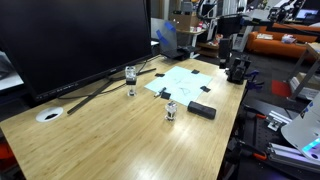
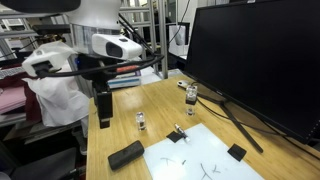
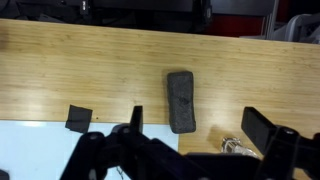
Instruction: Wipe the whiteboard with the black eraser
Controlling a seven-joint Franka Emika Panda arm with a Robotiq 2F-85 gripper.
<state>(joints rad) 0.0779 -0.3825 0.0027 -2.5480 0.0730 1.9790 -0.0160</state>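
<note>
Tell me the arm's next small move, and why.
Probably lower the open gripper straight toward the black eraser. In the wrist view the eraser shows framed between the spread fingers, untouched on the table beside the whiteboard; the gripper hangs above it, holding nothing.

You are working over a light wooden table (image 1: 120, 145). The whiteboard (image 1: 185, 80) lies flat on it toward one end. The black eraser (image 3: 181, 100) rests mostly on bare wood near the sheet, with one end at its corner in the wrist view. A small black tab (image 3: 78, 118) sits right at the sheet's edge. Two small clear bottles (image 2: 141, 122) (image 2: 191, 95) stand upright on the wood, well apart from each other. A round white disc (image 1: 50, 115) lies near the opposite end, and the monitor stand's dark legs (image 2: 232, 118) spread across the top.
</note>
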